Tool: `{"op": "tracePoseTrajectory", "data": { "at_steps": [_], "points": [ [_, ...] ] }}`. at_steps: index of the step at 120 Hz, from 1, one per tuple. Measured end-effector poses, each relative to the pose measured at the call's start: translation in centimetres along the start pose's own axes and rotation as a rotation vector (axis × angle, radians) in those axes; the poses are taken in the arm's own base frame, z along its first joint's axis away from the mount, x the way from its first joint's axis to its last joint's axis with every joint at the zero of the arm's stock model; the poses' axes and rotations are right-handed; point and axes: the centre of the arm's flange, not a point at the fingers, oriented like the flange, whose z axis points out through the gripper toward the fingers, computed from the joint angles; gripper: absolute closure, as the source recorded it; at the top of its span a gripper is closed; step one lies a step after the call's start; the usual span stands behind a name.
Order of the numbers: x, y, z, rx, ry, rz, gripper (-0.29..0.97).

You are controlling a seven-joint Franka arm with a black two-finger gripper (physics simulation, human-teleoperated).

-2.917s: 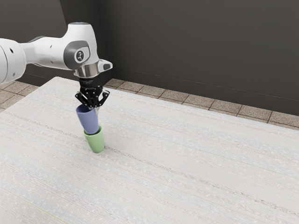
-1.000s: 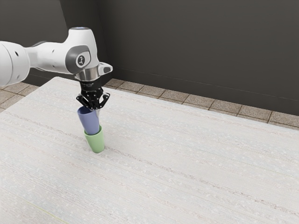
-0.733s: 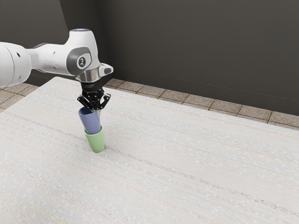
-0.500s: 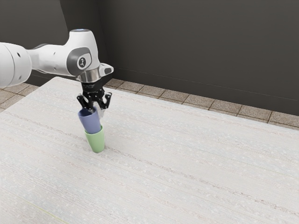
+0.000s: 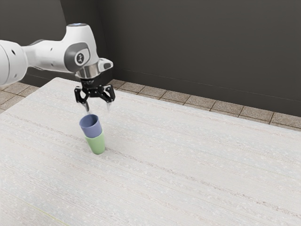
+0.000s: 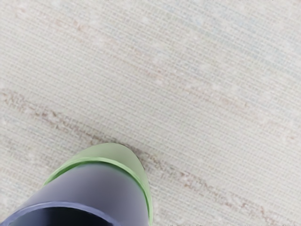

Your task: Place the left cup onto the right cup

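Pale, grainy tabletop stretches out below a dark wall, with a strip of brown floor tiles between the two. Toward the exterior view's left side of that surface stands the green cup, upright on the table. The blue cup sits nested in the green cup's mouth, leaning slightly toward the exterior view's left, with its open rim up. Above the green cup hangs the black gripper on the white arm. Its jaws are spread wide, clear of the blue cup's rim and touching neither cup. From the wrist camera, the blue cup lies just under the hand, the green cup's rim ringing it, and bare table lies around the green cup.
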Motion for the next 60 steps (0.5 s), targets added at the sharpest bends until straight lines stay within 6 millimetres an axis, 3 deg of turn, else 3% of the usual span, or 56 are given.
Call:
{"op": "tracePoseTrajectory", "data": {
  "at_steps": [24,60],
  "points": [
    [-1.5,0.5,-2.4,0.0,0.023,0.015,0.02],
    [-4.9,3.7,-7.1,0.003,0.085,0.091,0.0]
  ]
}}
